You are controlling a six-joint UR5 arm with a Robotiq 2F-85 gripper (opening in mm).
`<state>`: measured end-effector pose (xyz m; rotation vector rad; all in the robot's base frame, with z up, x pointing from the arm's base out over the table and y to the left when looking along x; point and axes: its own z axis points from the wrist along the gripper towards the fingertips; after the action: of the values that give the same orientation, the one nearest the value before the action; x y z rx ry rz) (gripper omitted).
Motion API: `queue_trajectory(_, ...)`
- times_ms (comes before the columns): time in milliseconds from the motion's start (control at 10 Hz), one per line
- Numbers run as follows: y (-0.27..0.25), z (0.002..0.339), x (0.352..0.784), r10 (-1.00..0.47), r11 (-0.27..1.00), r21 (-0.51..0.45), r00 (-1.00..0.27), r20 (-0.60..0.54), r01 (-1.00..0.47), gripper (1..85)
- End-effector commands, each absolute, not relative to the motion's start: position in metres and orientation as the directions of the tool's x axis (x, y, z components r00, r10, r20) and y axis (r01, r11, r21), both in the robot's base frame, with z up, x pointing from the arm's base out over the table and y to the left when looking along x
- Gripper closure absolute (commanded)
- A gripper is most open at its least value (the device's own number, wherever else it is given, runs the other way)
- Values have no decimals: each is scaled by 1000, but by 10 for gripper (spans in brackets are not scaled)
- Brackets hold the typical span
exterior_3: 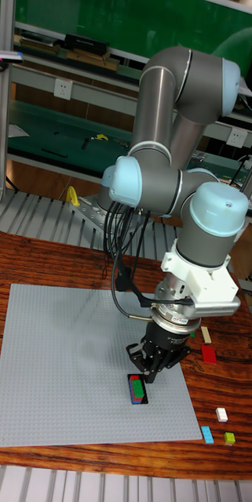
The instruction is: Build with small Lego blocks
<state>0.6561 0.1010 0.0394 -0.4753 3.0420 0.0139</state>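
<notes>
While poised, end effector (144, 369) above Lego stack (138, 389)

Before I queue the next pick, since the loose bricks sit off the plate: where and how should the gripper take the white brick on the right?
Take the white brick from straight above, fingers closing on its two longer side faces. It lies flat on the wooden table, apart from the blue brick and yellow-green brick, so the sides look free. Its stud detail is too small to judge.
</notes>
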Motion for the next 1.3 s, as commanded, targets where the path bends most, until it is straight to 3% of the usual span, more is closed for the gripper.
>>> queue_trajectory(0,109,42,662,-279,959,10,-955,-97,-282,843)
queue_trajectory(400,98,42,663,-278,961,-32,-956,-91,-276,843)
queue_trajectory(900,88,48,664,-325,945,-10,-942,-76,-326,843)
queue_trajectory(1200,93,48,665,-275,961,2,-958,-85,-276,843)
